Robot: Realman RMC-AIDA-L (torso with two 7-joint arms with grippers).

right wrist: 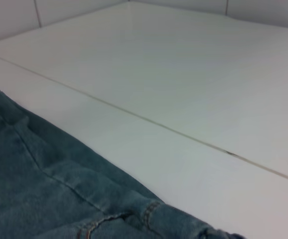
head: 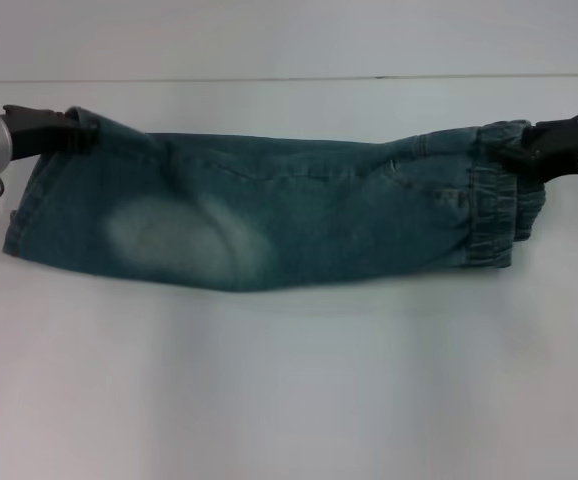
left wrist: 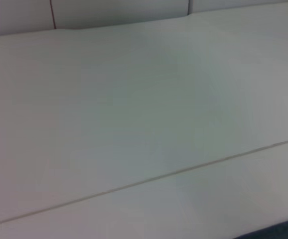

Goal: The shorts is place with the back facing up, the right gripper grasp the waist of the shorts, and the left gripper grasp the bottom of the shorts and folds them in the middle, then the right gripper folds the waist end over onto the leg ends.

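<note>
The shorts lie folded lengthwise into a long denim strip across the white table. The ruffled waist of the shorts is at the right and the bottom of the shorts at the left. My left gripper, with a green light on its wrist, is shut on the far corner of the leg ends. The white-labelled right gripper is shut on the far corner of the waist. In the right wrist view the shorts show as denim with seams. Neither wrist view shows its own fingers.
A thin seam crosses the table behind the shorts. The left wrist view holds white table and a sliver of denim at one corner. A pale faded patch marks the leg.
</note>
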